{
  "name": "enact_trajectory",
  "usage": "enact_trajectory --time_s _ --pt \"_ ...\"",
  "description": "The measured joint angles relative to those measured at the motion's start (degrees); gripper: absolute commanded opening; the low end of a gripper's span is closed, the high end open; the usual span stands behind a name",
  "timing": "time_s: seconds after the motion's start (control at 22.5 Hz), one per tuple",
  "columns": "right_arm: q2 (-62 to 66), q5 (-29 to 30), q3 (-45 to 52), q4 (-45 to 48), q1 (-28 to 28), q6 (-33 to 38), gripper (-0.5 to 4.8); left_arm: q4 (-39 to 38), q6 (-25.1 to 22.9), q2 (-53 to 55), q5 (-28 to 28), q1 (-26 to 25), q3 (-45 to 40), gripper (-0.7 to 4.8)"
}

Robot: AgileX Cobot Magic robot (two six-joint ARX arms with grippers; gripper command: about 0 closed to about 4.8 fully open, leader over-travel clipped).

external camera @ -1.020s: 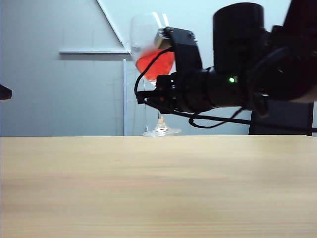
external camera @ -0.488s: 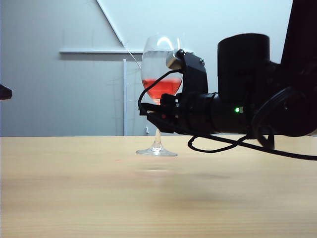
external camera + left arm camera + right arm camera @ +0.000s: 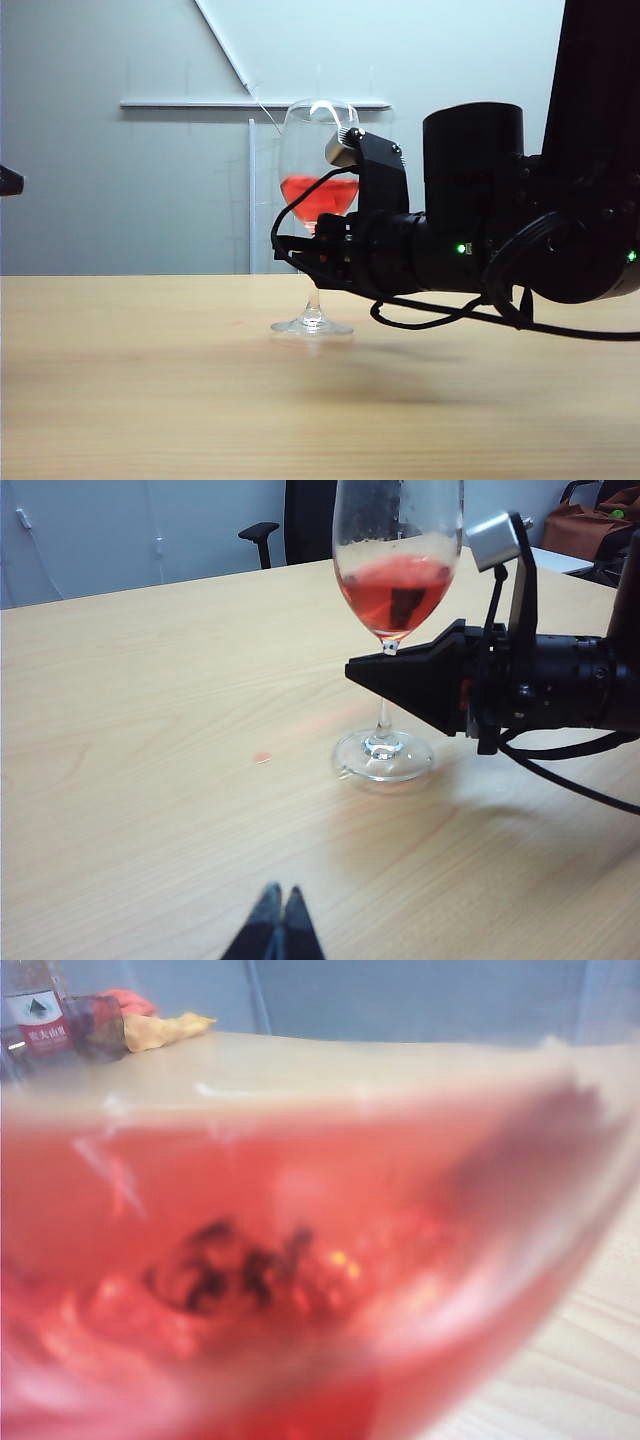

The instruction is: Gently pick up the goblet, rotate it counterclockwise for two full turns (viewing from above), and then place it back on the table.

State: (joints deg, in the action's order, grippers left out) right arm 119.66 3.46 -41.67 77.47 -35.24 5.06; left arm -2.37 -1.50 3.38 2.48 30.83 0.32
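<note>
Closest to where the left wrist camera looks out, the left gripper (image 3: 279, 920) sits low over the table (image 3: 130, 740) with its two dark fingertips pressed together, nothing between them, well back from the glass.

Further out stands the goblet (image 3: 392, 600), upright, its round foot (image 3: 384, 757) down at the tabletop; whether the foot actually rests on the wood I cannot tell. The right gripper (image 3: 385, 670) reaches in level from the side and its jaws are pinched narrow around the thin stem, just under the bowl. Above the jaws the tulip bowl holds red liquid (image 3: 393, 588) filling only its lower part, the surface lying level, with clear glass above it.

From the right wrist camera the bowl fills nearly the whole picture, a blurred red mass (image 3: 260, 1290) with dark reflections in it. Beyond it, at the far edge of the table, stand a bottle with a red label (image 3: 38, 1015) and a yellow cloth (image 3: 165, 1028).
</note>
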Motion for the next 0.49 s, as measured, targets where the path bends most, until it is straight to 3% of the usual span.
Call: enact_trajectory --time_s 0.09,0.22,0.49 --pt "0.0 0.0 0.0 0.0 0.0 -0.5 -0.03 0.0 0.0 0.0 0.0 0.0 0.0 -0.05" --pt "0.0 0.0 0.0 -0.2 0.0 -1.0 0.87 0.0 0.0 0.0 0.0 0.0 0.0 -0.05" --pt "-0.1 -0.2 0.0 1.0 -0.3 -3.3 1.2 0.0 0.0 0.0 0.0 0.0 0.0 -0.05"
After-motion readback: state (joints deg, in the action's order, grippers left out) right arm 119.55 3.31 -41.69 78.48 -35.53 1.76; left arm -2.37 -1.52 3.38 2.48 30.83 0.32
